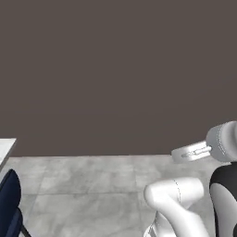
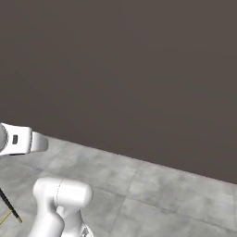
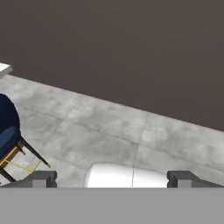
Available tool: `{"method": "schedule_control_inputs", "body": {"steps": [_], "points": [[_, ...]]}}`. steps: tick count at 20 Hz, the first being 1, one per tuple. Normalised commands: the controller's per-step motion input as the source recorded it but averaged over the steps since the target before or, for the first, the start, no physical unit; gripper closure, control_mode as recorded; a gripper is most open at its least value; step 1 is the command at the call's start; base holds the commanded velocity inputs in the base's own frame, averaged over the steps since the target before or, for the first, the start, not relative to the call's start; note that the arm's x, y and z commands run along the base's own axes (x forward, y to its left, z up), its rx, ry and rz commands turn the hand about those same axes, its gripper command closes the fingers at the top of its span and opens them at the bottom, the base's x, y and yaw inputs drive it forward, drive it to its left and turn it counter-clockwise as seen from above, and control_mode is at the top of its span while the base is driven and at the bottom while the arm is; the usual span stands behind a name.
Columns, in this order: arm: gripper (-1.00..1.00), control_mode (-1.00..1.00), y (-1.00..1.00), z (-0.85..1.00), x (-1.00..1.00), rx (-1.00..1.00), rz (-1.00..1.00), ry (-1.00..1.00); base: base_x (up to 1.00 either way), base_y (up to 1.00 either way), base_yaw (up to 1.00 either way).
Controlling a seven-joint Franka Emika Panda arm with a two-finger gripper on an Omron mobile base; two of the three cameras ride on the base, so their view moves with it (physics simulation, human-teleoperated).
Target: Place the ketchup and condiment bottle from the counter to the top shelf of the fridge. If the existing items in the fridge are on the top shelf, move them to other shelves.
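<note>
The ketchup, the condiment bottle and the fridge with its top shelf and existing items are all out of view. My gripper (image 3: pixel 113 179) is open: its two dark fingertips (image 3: pixel 43 178) stand far apart at the bottom of the hand view, with nothing between them. It points at a grey tiled floor (image 3: pixel 109 131) and a dark brown wall (image 3: pixel 131 43). My white arm (image 1: pixel 176 199) rises in the lower right of the left base view.
A dark blue chair (image 1: pixel 9 203) with thin dark legs stands at the left, also seen as the chair (image 3: pixel 6 127) from the hand. A white slab corner (image 1: pixel 7 146) juts in above it. The plain brown wall (image 2: pixel 139 69) closes off the far side.
</note>
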Motion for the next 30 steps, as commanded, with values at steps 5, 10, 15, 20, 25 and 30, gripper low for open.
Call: {"method": "schedule_control_inputs", "body": {"steps": [5,10,15,20,25,30], "points": [[-1.0,1.0,0.0,0.0,0.0,0.0,0.0,0.0,1.0,0.18,0.26],[-1.0,1.0,0.0,0.0,0.0,0.0,0.0,0.0,1.0,0.21,0.29],[-1.0,1.0,0.0,0.0,0.0,0.0,0.0,0.0,1.0,0.25,0.31],[-1.0,1.0,0.0,0.0,0.0,0.0,0.0,0.0,1.0,0.23,0.43],[-1.0,1.0,0.0,0.0,0.0,0.0,0.0,0.0,0.99,0.03,0.66],[-1.0,1.0,0.0,0.0,0.0,0.0,0.0,0.0,0.88,0.0,0.77]]}}
